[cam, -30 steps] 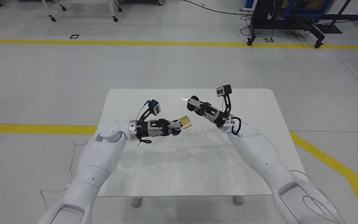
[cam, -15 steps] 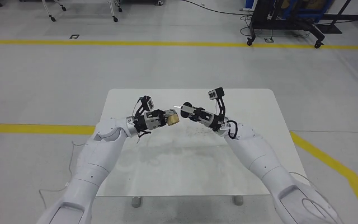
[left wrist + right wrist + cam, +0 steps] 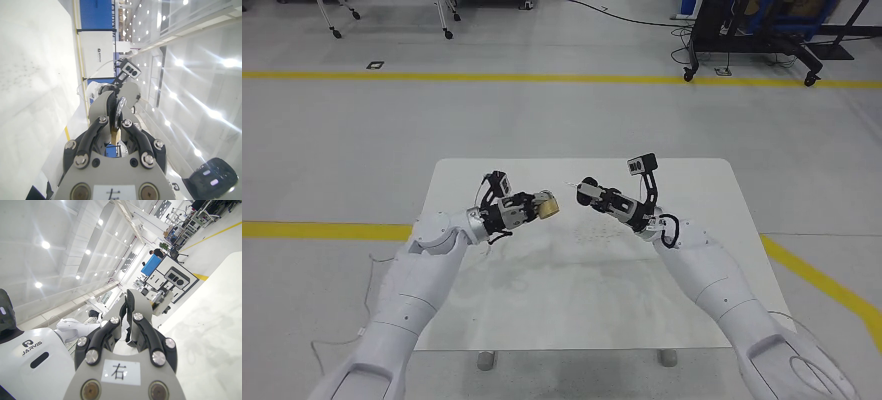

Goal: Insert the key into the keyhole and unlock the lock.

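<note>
Left fingers (image 3: 100, 106) clamped on lock (image 3: 548, 207); right fingers (image 3: 141, 302) pinch key (image 3: 569, 183), tip near lock.

The lock (image 3: 549, 207) is glossy brass-coloured metal, the table (image 3: 592, 300) smooth matt white.

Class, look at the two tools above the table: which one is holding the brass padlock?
The left tool: it clamps the brass padlock, while the right tool pinches only a thin key.
</note>
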{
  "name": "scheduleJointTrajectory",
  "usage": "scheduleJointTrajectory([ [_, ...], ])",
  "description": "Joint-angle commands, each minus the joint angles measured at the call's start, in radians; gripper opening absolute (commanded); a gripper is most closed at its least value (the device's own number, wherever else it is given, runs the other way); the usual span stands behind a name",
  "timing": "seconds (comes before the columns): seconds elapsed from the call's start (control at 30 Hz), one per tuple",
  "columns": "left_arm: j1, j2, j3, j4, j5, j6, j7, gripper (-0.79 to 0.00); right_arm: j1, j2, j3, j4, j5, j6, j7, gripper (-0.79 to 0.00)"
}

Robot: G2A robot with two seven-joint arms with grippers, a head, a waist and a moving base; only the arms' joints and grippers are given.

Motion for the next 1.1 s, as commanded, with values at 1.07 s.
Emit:
scheduleJointTrajectory([
  [1.07,-0.087,-0.013,0.044,0.032,-0.141,0.611,0.066,-0.785,0.015,0.129,0.070,-0.417,-1.099,-0.149,-0.149,-0.785],
])
